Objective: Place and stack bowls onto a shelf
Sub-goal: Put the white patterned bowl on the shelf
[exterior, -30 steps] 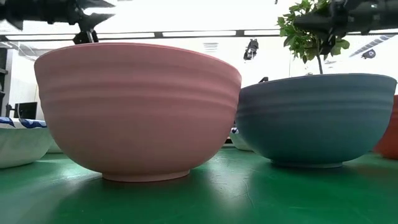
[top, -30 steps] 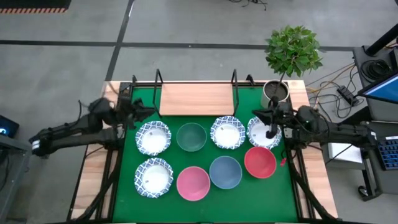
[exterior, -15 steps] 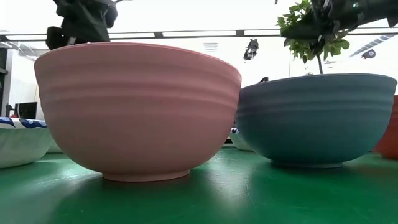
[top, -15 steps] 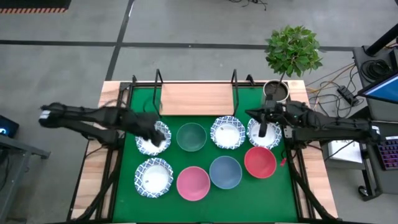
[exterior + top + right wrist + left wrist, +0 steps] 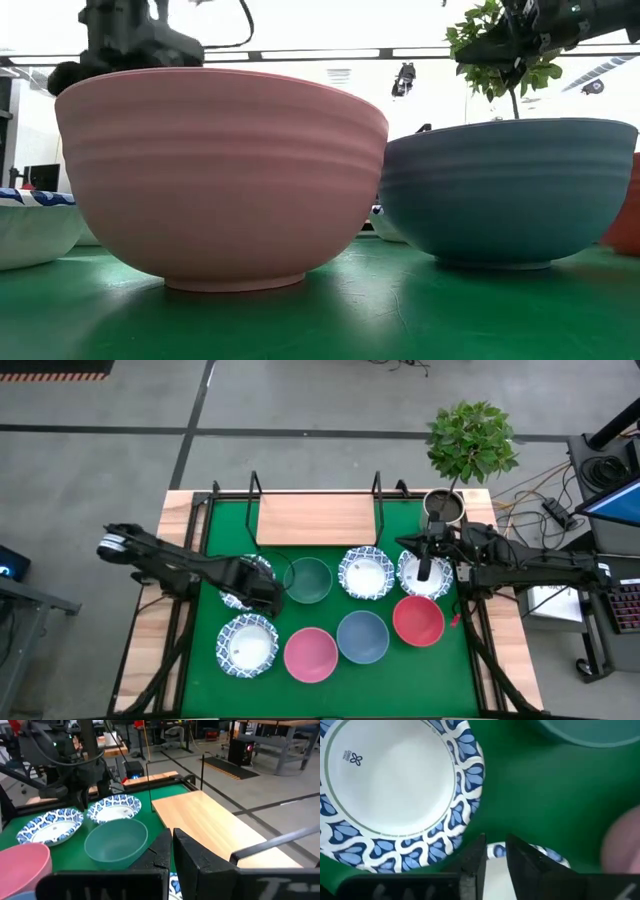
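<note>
1. Eight bowls [image 5: 363, 636] we count on the green mat [image 5: 330, 610]; shelf [image 5: 316, 519] bare.
2. Left tool [image 5: 268, 597] over a patterned bowl's [image 5: 236, 576] rim, fingers slightly apart.
3. Right tool [image 5: 424, 569] pressed together above the far-right patterned bowl [image 5: 410, 577].

A pale wooden table [image 5: 150, 650] carried a green mat [image 5: 460, 660]; eight bowls [image 5: 362, 637] and seemingly the bare shelf [image 5: 316, 520] stood on it.
</note>
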